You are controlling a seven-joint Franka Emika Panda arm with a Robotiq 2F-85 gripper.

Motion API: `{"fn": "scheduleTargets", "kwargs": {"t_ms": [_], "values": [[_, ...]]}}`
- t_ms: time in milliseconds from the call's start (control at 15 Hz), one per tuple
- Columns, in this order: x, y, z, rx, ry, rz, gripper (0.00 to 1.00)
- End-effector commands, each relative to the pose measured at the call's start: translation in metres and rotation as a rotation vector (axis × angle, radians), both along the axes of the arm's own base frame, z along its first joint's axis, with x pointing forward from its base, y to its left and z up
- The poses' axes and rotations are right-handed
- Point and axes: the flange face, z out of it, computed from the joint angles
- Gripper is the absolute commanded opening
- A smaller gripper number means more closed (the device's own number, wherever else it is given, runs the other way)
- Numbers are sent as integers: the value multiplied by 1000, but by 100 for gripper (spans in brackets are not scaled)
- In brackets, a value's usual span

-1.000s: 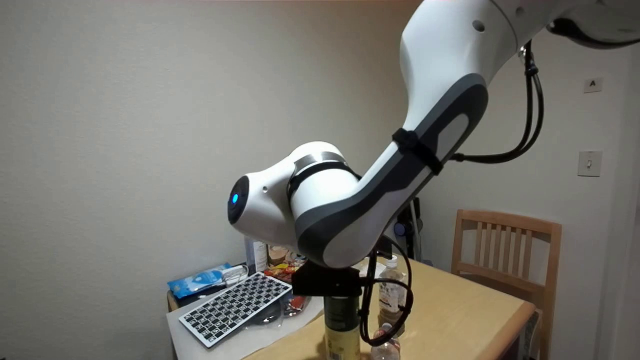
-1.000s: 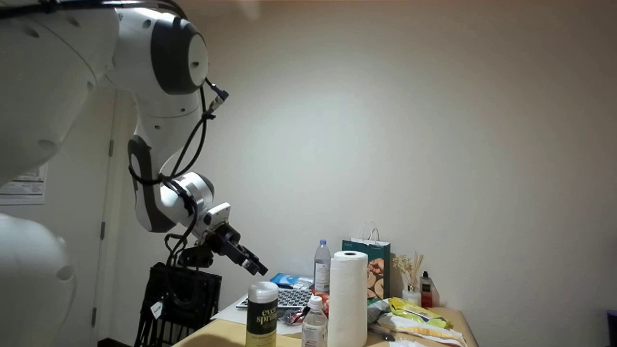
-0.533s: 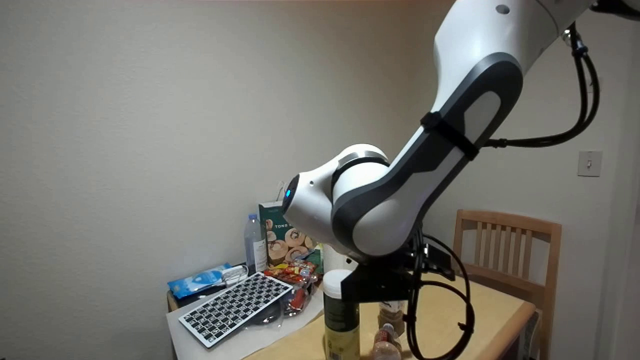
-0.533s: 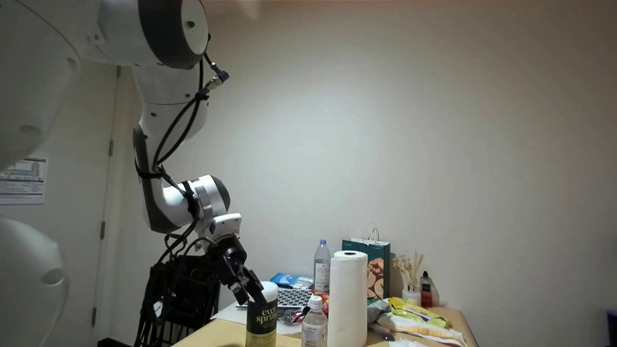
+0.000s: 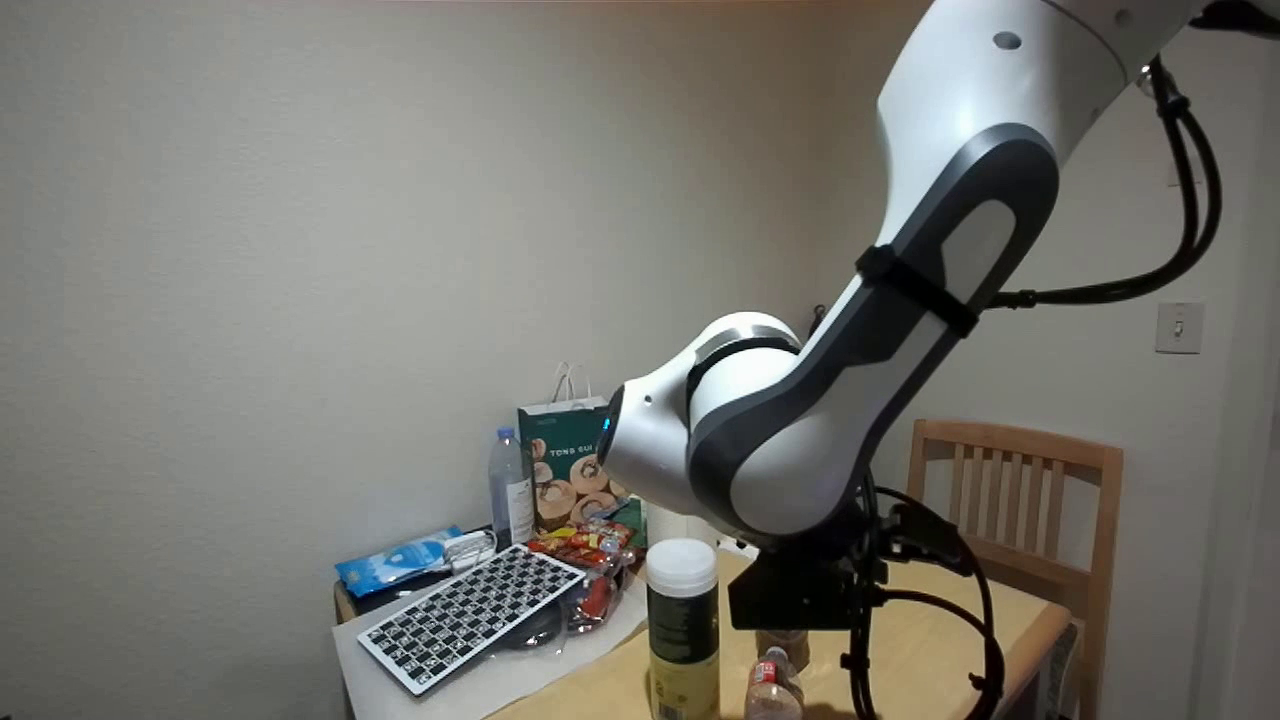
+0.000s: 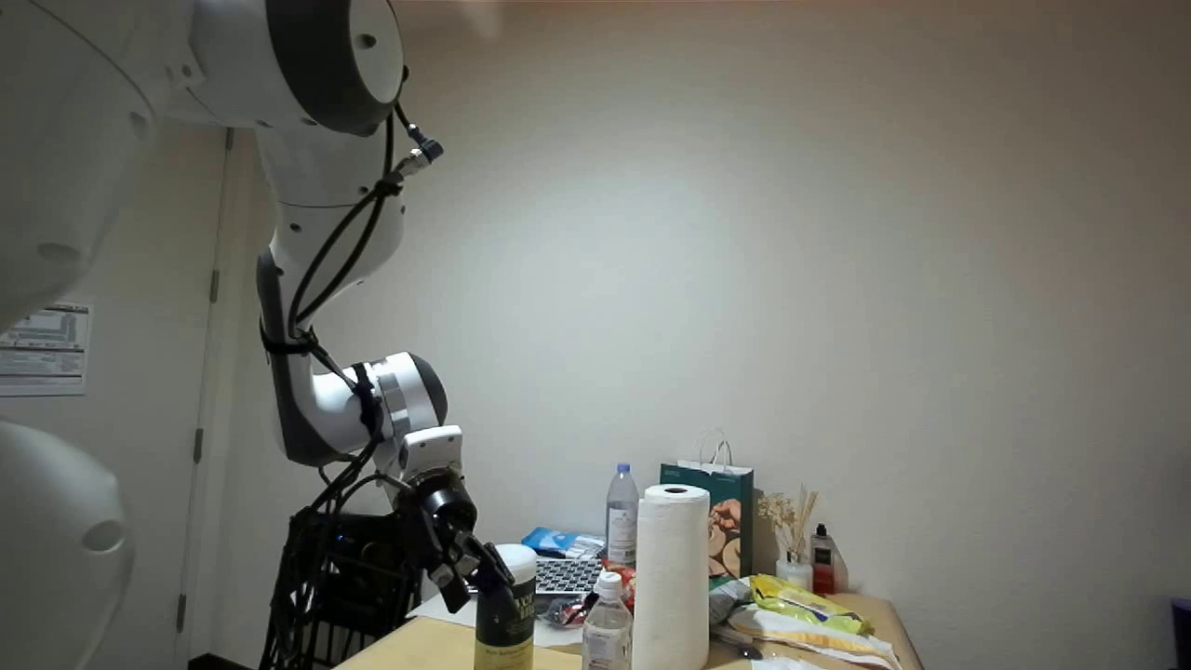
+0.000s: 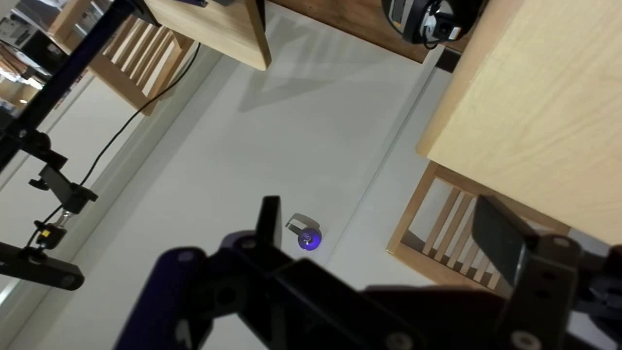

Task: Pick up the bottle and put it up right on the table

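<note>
My claw [image 7: 381,227] stood wide and empty; the red-marked clear bottle [image 5: 774,695], probably the target, pose unclear, was on the desk [image 5: 600,695] beside a white-lidded canister [image 5: 683,630]. I judged best a slow descent astride the bottle, clear of the canister. The wrist view gave the fingers [image 7: 268,221] spread apart, not the bottle, which an exterior view showed cropped below.

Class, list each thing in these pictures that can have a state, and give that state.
Gripper: open, holding nothing.
Canister: upright, lid on.
White-capped bottle: upright, cap on.
Red-labelled bottle: upright or lying, cannot tell.
Blue-capped bottle: upright, cap on.
Paper towel roll: standing on end.
Shopping bag: upright, handles up.
Robot's light: lit blue.
Light switch: too small to tell.
</note>
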Motion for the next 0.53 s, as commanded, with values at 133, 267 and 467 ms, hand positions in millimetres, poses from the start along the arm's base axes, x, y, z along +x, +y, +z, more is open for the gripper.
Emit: {"fn": "scheduleTargets", "kwargs": {"t_ms": [133, 267, 467], "values": [[29, 13, -24, 158, 11, 103, 100], [37, 24, -30, 158, 4, 131, 100], [46, 34, -33, 152, -2, 150, 100]]}}
